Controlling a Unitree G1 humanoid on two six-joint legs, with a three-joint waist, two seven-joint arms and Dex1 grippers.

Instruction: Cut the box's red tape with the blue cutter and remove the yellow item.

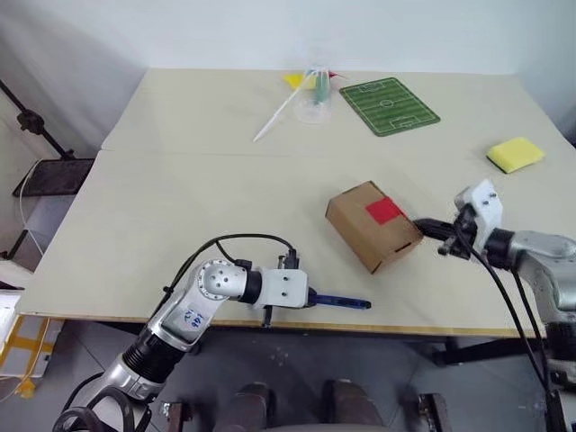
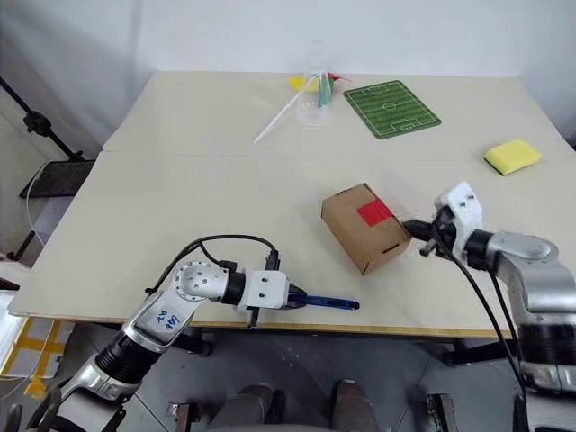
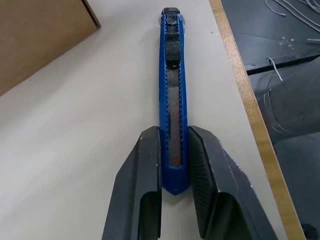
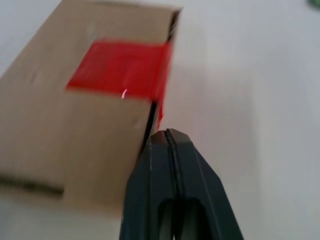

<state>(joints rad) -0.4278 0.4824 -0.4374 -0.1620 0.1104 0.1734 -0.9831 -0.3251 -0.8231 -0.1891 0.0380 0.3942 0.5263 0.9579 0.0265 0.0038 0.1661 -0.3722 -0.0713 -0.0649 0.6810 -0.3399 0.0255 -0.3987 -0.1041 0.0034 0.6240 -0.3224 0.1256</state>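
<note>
A brown box (image 1: 373, 225) is sitting right of centre in the head view, its red tape (image 1: 383, 211) patching the top face near the right edge and folding over that edge. The right gripper (image 1: 421, 227) is reaching in from the right of the frame, its two black fingers (image 4: 172, 185) pressed together with nothing between them, tips lying just beside the taped edge of the box; whether they are touching it cannot be told. At lower centre the left gripper (image 1: 310, 296) is clamping the rear end of the blue cutter (image 1: 346, 301), which is pointing right along the table's (image 1: 198, 189) near edge and lying close to the surface. In the left wrist view, the cutter's black slider is facing up. At the upper centre of the frame, a white stick (image 1: 274, 115) is leaning beside a clear cup (image 1: 313, 99), a green soccer-field mat (image 1: 389, 105) is lying to their right, and a yellow sponge (image 1: 515, 154) is resting at far right.
</note>
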